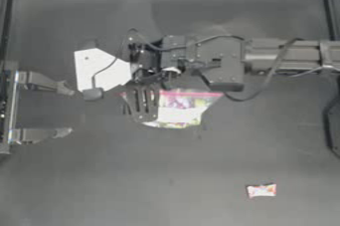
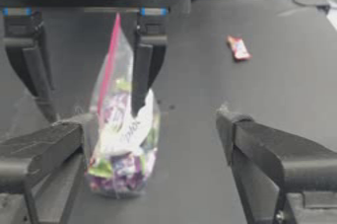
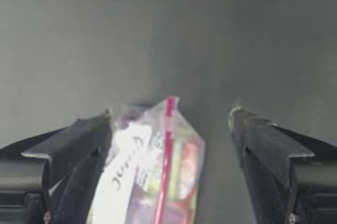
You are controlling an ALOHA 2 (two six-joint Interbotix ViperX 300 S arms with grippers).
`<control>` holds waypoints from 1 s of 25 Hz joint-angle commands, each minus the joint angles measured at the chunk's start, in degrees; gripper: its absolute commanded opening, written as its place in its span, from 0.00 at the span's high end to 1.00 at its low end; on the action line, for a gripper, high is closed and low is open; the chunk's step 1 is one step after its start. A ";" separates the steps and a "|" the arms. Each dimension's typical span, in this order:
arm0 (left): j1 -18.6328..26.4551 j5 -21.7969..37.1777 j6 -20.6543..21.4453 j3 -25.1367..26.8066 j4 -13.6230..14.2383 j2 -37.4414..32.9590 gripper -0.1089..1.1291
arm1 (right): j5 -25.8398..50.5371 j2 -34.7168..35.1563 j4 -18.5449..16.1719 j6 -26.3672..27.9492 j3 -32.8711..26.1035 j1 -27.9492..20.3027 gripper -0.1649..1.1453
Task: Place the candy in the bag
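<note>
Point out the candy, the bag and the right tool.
candy (image 1: pixel 261 190), top view, middle of its white wrapper.
bag (image 2: pixel 121 144), left wrist view, on the clear side over the sweets.
right tool (image 3: pixel 170 124), right wrist view, midway between its open tips, around the bag's seal.

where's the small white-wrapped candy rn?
The small white-wrapped candy lies alone on the dark table in the top view's lower right, well away from the clear plastic zip bag and from both grippers, only the right of which is at the bag.
</note>
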 commanded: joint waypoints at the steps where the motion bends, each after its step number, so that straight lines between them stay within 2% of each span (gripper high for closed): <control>1: 0.00 -0.18 -0.09 -0.62 -0.09 0.70 0.10 | 0.79 -0.88 -0.09 0.18 -1.85 0.35 0.13; 25: 0.09 -0.18 -0.09 -0.53 -0.09 0.62 0.10 | 0.79 0.00 -0.44 0.18 -1.85 0.62 0.13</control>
